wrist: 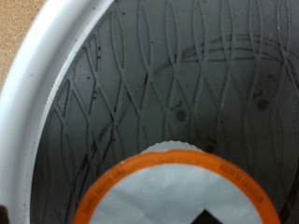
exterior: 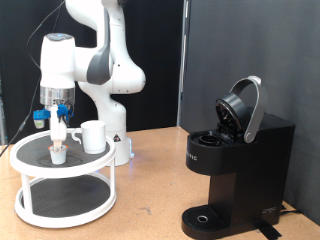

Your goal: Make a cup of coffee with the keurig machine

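Over at the exterior view's left, a white two-tier round rack (exterior: 30, 160) stands on the tabletop (exterior: 150, 190), and the gripper (exterior: 60, 132) hangs straight down over its upper shelf, its fingers reaching to a small pod (exterior: 59, 153) that sits upright on the dark mesh; the vertical approach probably suits a small thing that has to be taken from above inside the rack's raised rim. Whether the fingers are apart or closed on the pod cannot be told, since the exterior view is too small there and the wrist view shows no fingertips at all. That wrist view looks directly down onto the pod's foil lid with its orange ring (wrist: 177, 191), close below the camera, with the shelf's mesh and white rim around it. Just to the right of the pod on the same shelf stands the cup (exterior: 93, 136), upright, near the gripper but apart from it. Well apart, at the exterior view's right, the keurig machine (exterior: 235, 165) stands with its domed lid tipped back, leaving the pod chamber open, and its round drip base bare
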Tool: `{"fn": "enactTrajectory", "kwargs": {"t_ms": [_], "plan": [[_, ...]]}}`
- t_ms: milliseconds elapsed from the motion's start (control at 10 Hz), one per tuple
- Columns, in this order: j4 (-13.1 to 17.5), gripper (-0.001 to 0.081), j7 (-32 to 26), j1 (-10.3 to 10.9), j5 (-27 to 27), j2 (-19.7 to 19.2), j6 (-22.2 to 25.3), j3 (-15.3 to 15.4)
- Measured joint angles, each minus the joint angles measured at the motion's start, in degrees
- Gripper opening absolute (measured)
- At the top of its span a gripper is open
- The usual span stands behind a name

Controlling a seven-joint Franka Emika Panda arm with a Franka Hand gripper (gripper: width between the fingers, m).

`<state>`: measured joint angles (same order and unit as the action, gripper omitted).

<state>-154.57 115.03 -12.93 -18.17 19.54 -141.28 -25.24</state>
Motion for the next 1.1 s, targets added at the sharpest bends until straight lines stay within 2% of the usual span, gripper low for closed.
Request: {"fn": "enactTrajectory", "kwargs": {"t_ms": [500,600,700,800,900,1100], "plan": [[-1.03,0.0734,0.34,-0.48,-0.19,-0.25,-1.95,0.0],[-1.05,0.0639,0.46,-0.55,-0.21,-0.3,-2.05,0.01],[-1.05,0.0639,0.57,-0.6,-0.22,-0.38,-2.15,0.01],[-1.05,0.0457,0.67,-0.65,-0.25,-0.43,-2.38,0.01],[-1.05,0.0396,0.83,-0.77,-0.35,-0.45,-2.57,0.01],[-1.03,0.0396,1.4,-0.85,-0.57,-0.49,-2.68,0.03]]}}
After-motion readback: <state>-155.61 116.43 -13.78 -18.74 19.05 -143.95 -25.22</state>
